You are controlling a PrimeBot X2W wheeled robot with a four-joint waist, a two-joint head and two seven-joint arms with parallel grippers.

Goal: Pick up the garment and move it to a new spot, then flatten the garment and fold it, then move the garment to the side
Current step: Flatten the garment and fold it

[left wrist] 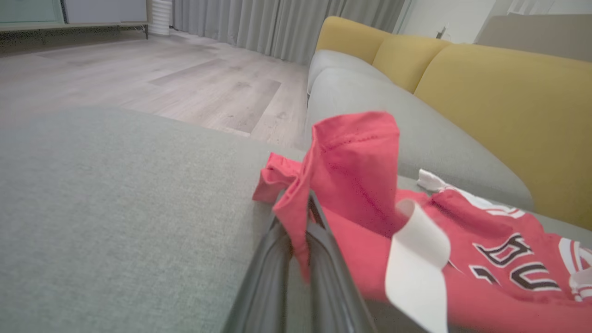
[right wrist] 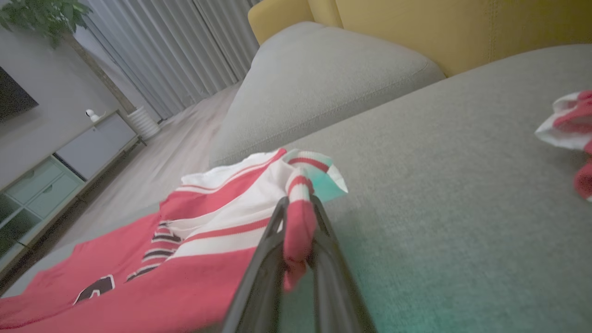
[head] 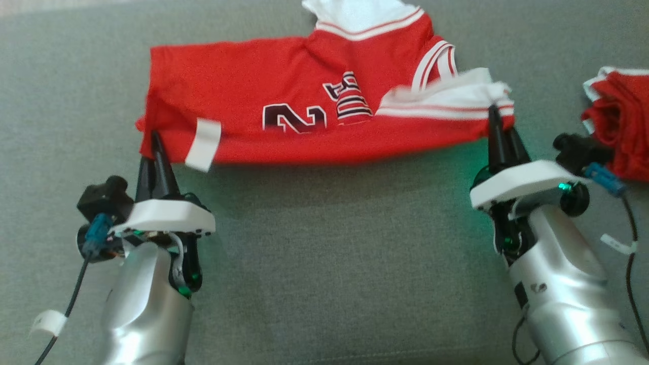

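Sofa [head: 324, 253]; garment [head: 253, 101] pinched in L claw [head: 152, 138], R claw [head: 492, 110]

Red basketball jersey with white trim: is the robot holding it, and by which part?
Yes, the red jersey is held twice: left gripper pinches a red hem corner, right gripper the white-trimmed shoulder end.

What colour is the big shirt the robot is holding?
The jersey is red with white striped edges, clearest in the head view.
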